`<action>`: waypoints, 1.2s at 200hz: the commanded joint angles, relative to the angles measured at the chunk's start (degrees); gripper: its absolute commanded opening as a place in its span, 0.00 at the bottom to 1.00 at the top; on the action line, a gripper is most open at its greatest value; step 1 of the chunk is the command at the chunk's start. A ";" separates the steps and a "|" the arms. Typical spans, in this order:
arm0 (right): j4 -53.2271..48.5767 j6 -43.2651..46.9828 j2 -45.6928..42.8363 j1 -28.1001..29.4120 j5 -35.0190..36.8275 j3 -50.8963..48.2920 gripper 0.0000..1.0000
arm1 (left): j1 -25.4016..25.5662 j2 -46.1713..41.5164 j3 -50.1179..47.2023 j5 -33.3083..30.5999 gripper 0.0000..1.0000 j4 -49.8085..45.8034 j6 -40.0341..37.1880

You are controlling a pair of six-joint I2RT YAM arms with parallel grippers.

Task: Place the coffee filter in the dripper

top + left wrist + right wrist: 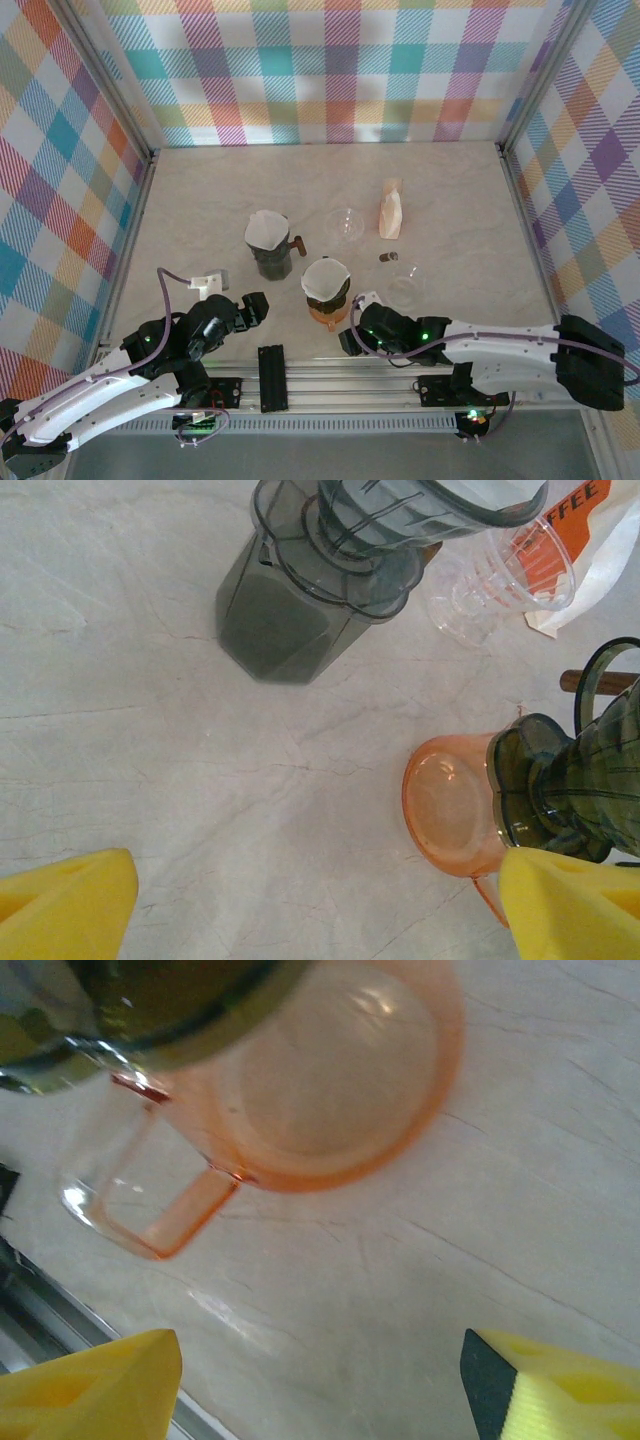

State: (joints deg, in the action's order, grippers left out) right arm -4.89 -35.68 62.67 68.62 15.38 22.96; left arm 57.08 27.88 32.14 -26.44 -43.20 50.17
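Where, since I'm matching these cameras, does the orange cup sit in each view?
Top external: orange cup just below centre, in front of the arms.
Left wrist: right of centre, lower half.
Right wrist: top centre, handle toward lower left.
Shared landmark: the dark dripper standing on it.

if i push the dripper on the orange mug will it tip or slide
Likely top-heavy: the dripper stands stacked on the orange mug, so a high push may tip it off. A low push on the mug would probably slide both over the smooth table. The paper filter looks light and may shift.
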 commanded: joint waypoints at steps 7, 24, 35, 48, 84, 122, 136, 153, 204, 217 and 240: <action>12.16 3.59 3.41 0.29 -1.74 -1.79 0.76 | -0.39 -0.63 2.14 -1.66 0.93 -1.46 0.75; 14.81 5.62 5.15 0.29 -1.04 -2.01 0.77 | -0.39 -0.62 2.14 -1.75 0.93 -1.54 0.84; 15.65 6.65 6.59 0.20 -0.57 -1.67 0.78 | -0.37 -0.62 2.05 -1.75 0.93 -1.62 0.89; 16.70 7.37 8.53 -0.31 -0.50 -1.38 0.78 | -0.39 -0.63 2.05 -1.87 0.93 -1.81 0.94; 21.72 9.74 12.55 -1.98 -1.19 -1.19 0.78 | -0.39 -0.54 2.14 -1.83 0.93 -1.71 0.87; 24.78 13.75 14.99 -4.70 -3.27 0.21 0.77 | -0.48 -0.46 1.79 -1.22 0.93 -1.14 0.78; 25.26 15.05 15.41 -5.78 -3.81 0.87 0.77 | -0.47 -0.16 1.53 -0.96 0.93 -0.92 0.84; 26.00 16.63 16.19 -7.06 -5.31 1.69 0.76 | -0.46 -0.01 1.19 -0.70 0.93 -0.67 1.06; 27.91 20.19 20.77 -10.95 -10.12 4.84 0.75 | -0.48 0.75 1.00 -0.46 0.93 -0.19 0.98; 28.56 20.67 22.35 -11.63 -10.98 5.82 0.75 | -0.48 1.10 0.82 -0.30 0.93 0.20 0.98; 29.58 21.09 25.12 -12.75 -12.16 7.69 0.74 | -0.48 1.63 0.56 -0.02 0.93 0.65 0.94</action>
State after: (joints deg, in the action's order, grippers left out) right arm 21.23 -16.60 85.38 56.88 6.15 28.08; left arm 56.86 28.93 32.62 -26.50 -43.40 50.59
